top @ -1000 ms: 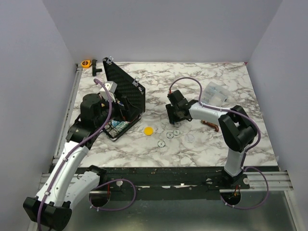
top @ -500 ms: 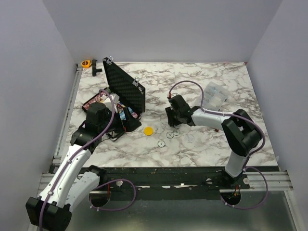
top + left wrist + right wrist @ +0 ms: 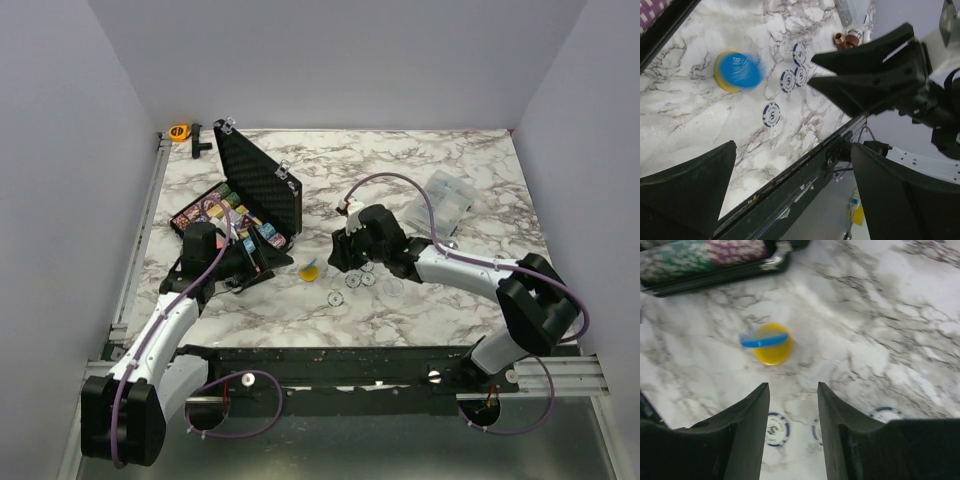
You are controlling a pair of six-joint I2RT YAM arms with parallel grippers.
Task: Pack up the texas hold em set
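Note:
The black case [image 3: 262,178] of the texas hold em set stands open at the left, rows of coloured chips [image 3: 228,212] in its tray. A yellow disc [image 3: 310,271] lies just right of it, with a blue disc [image 3: 764,340] tilted in mid-air above it and blurred in both wrist views. My left gripper [image 3: 268,260] is wide open and empty beside the case's front corner. My right gripper [image 3: 338,252] hovers low, right of the yellow disc [image 3: 772,349], jaws a narrow gap apart with only bare marble between them. White chips [image 3: 352,280] with blue edges lie under it.
A clear plastic box [image 3: 447,195] lies at the back right, with a small brown object [image 3: 840,37] near it. An orange tape roll [image 3: 178,131] sits at the far left corner. One more white chip lies a little closer to the table's near edge [image 3: 790,165].
My left arm has drawn back off the case, uncovering the chip rows. My right gripper has slid left toward the yellow disc and narrowed. A blue disc is now in mid-air above the yellow one.

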